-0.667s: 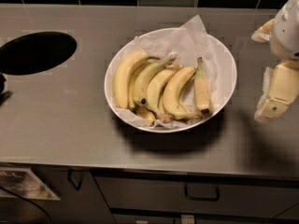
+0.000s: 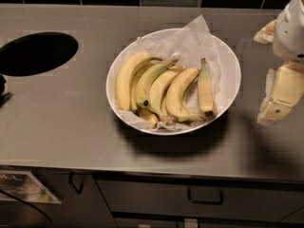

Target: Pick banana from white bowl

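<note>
The white bowl (image 2: 227,57), lined with crinkled white paper, sits in the middle of the grey counter. The banana (image 2: 205,90), short and fairly straight with a greenish stem and a dark tip, lies alone at the bowl's right side. A bunch of longer curved bananas (image 2: 151,85) fills the left and middle of the bowl. My gripper (image 2: 264,75) hangs above the counter just right of the bowl, outside its rim. Its cream fingers (image 2: 281,95) stand apart, open and empty.
A black oval opening (image 2: 37,52) is cut into the counter at the left. A dark tiled wall runs along the back. Drawers with dark handles (image 2: 205,197) sit below the counter's front edge. A dark object (image 2: 2,91) pokes in at the far left.
</note>
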Robot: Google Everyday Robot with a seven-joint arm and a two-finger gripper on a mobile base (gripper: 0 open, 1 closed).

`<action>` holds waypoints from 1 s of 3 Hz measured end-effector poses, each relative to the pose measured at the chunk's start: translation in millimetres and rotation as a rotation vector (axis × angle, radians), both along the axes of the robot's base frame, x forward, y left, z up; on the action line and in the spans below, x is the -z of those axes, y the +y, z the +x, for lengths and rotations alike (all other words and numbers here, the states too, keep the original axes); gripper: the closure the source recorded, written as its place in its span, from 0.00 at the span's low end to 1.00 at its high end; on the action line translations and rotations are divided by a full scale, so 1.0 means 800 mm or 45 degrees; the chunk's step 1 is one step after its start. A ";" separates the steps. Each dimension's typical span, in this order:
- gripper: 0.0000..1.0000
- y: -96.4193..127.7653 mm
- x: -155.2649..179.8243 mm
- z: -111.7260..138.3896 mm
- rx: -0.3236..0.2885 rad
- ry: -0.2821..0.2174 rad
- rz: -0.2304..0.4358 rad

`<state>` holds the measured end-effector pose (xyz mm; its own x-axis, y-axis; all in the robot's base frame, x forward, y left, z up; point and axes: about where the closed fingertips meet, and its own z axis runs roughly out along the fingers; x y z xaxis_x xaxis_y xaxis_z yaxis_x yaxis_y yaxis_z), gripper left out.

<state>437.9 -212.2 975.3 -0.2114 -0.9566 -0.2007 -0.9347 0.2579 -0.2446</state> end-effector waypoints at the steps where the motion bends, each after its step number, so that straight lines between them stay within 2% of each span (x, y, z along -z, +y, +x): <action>1: 0.00 0.024 0.014 0.002 0.032 0.052 -0.015; 2: 0.00 0.063 0.025 0.012 0.127 0.100 -0.024; 3: 0.00 0.066 0.024 0.014 0.191 0.096 -0.001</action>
